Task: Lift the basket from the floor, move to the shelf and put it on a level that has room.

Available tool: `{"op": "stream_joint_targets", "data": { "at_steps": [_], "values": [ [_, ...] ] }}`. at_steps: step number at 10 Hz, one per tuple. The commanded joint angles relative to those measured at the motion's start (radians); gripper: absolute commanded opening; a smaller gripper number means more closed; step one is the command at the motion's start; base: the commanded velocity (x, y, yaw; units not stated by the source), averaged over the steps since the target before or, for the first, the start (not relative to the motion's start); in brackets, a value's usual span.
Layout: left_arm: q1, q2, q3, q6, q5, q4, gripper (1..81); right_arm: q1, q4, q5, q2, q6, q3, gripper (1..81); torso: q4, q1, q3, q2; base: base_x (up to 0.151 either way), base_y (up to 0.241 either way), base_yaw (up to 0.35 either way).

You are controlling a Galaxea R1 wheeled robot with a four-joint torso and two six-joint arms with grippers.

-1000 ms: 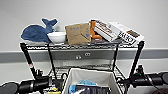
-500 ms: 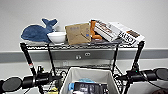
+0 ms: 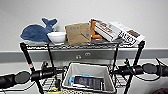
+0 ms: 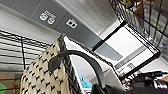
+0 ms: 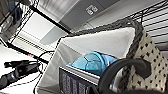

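We see the basket (image 3: 88,79) held up in front of the shelf (image 3: 138,53), between the rack's two front posts and below its loaded top tier, at about the height of the wire level (image 3: 120,80) whose grid shows to either side of it. Whether the basket rests on that grid or hangs just clear of it, we cannot tell. Its pale lining faces up, and inside lie a dark flat book-like item (image 3: 89,82) and something light blue (image 3: 80,75).

On either side of the basket, our two arms reach in. The left gripper (image 3: 59,71) meets the basket's left end and the right gripper (image 3: 113,71) its right end. From the left wrist, we see the dark handle loop (image 4: 82,60) arching from the woven side toward the camera; from the right wrist, the other handle loop (image 5: 120,70) curves to the right of the light blue item (image 5: 93,62). The grippers clasp the loops, though how far either one's fingers are closed, we cannot tell.

Above the basket, the top tier carries a blue plush whale (image 3: 37,31), a white bowl (image 3: 57,37) just beside it, a brown paper packet (image 3: 78,33), an orange object (image 3: 94,30) and a leaning stack of boxed items (image 3: 117,31). Behind the shelf runs a white wall with a grey band (image 3: 75,54) bearing outlets (image 3: 87,53).
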Motion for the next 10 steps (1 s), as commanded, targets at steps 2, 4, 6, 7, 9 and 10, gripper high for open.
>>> {"op": "stream_joint_targets", "data": {
  "at_steps": [2, 4, 6, 7, 9, 10],
  "values": [
    [-0.161, 0.125, -0.177, -0.002, -0.069, 0.049, 1.0, 0.186, -0.051, 0.043, 0.078, -0.010, -0.126, 1.0, 0.000, 0.000, 0.000, 0.000, 0.000, 0.000, 0.000],
    [-0.164, 0.203, -0.292, -0.002, -0.038, 0.045, 1.0, 0.187, -0.050, 0.037, 0.142, -0.009, -0.234, 1.0, 0.000, 0.000, 0.000, 0.000, 0.000, 0.000, 0.000],
    [-0.175, 0.265, -0.381, -0.004, -0.007, 0.041, 1.0, 0.196, -0.043, 0.031, 0.219, -0.009, -0.346, 1.0, 0.000, 0.000, 0.000, 0.000, 0.000, 0.000, 0.000],
    [-0.185, 0.285, -0.415, -0.004, 0.003, 0.041, 1.0, 0.204, -0.043, 0.028, 0.253, -0.010, -0.402, 1.0, 0.000, 0.000, 0.000, 0.000, 0.000, 0.000, 0.000],
    [-0.210, 0.318, -0.476, -0.018, 0.032, 0.041, 1.0, 0.232, -0.046, 0.022, 0.317, -0.009, -0.511, 1.0, 0.000, 0.000, 0.000, 0.000, 0.000, 0.000, 0.000],
    [-0.218, 0.337, -0.511, -0.019, 0.048, 0.041, 1.0, 0.236, -0.050, 0.007, 0.343, -0.010, -0.556, 1.0, 0.000, 0.000, 0.000, 0.000, 0.000, 0.000, 0.000]
  ]
}}
